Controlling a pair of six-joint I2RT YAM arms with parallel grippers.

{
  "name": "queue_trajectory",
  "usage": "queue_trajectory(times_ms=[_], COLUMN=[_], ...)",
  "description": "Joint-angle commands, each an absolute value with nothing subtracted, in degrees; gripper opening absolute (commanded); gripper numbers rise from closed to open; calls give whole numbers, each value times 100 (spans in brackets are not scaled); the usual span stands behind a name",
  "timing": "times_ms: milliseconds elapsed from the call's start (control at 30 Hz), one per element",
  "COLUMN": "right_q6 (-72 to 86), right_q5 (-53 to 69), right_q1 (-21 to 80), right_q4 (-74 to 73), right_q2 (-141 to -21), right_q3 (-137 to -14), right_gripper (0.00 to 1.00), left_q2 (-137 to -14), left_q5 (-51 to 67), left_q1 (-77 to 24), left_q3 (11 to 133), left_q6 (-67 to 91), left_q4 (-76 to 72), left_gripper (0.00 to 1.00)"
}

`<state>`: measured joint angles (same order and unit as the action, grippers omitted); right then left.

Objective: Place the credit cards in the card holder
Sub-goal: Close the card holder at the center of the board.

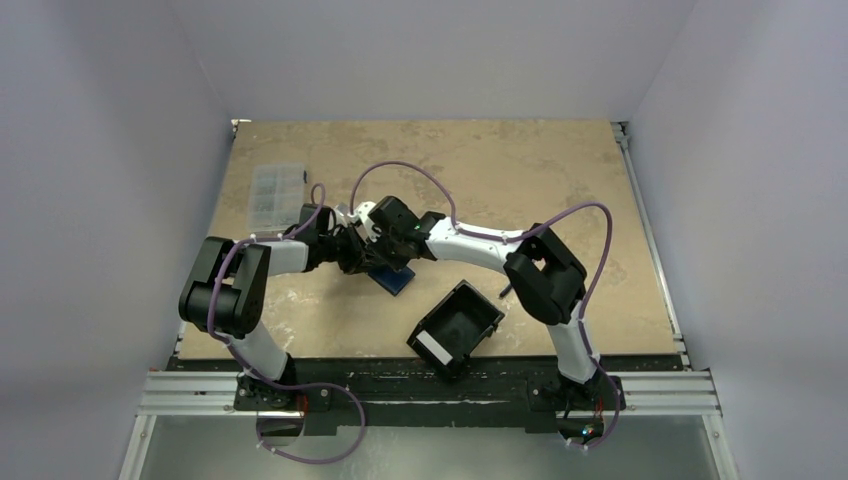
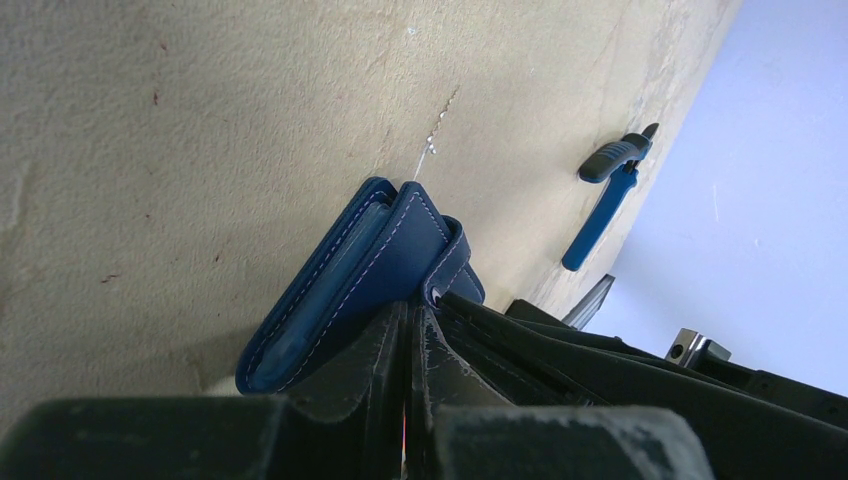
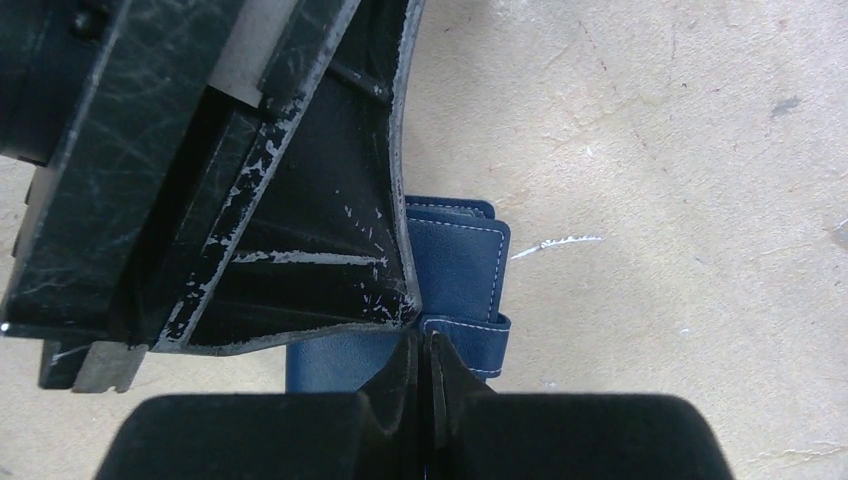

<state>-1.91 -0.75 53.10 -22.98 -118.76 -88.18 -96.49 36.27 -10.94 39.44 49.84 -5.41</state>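
Right gripper (image 3: 430,350) fingers are seen pressed together, and the strap of the card holder (image 3: 455,265) is pinched at their tips. Left gripper (image 2: 405,335) fingers are likewise pressed together against the holder's folded edge; whether any leather is caught between them cannot be told. The navy holder is found on the table (image 1: 560,180), just toward seven o'clock from its middle. A black tray (image 1: 455,325) is seen at its five o'clock, and a clear compartment box (image 1: 275,192) well apart at ten o'clock.
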Motion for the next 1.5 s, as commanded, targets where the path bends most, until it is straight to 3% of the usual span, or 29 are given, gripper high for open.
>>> queue_trajectory(times_ms=[0,1100,1467], right_q6=[-51,170,26], right_q5=[-25,946,267], right_q1=[5253,4966,4981], right_q4=[-2202,-2094,-2295], right_q2=[-11674,-11608,-11722], right_q3=[-8855,-8446,-8401], right_gripper=[0,0,0], left_q2=[-9764,-9842,-9853], left_q5=[3446,3498,3494], left_q1=[-1063,-1055,-1055], left_q3=[3969,3946,3943], left_q6=[4733,4790,4807], left_q4=[-521,-606,-618], left_gripper=[2,2,2])
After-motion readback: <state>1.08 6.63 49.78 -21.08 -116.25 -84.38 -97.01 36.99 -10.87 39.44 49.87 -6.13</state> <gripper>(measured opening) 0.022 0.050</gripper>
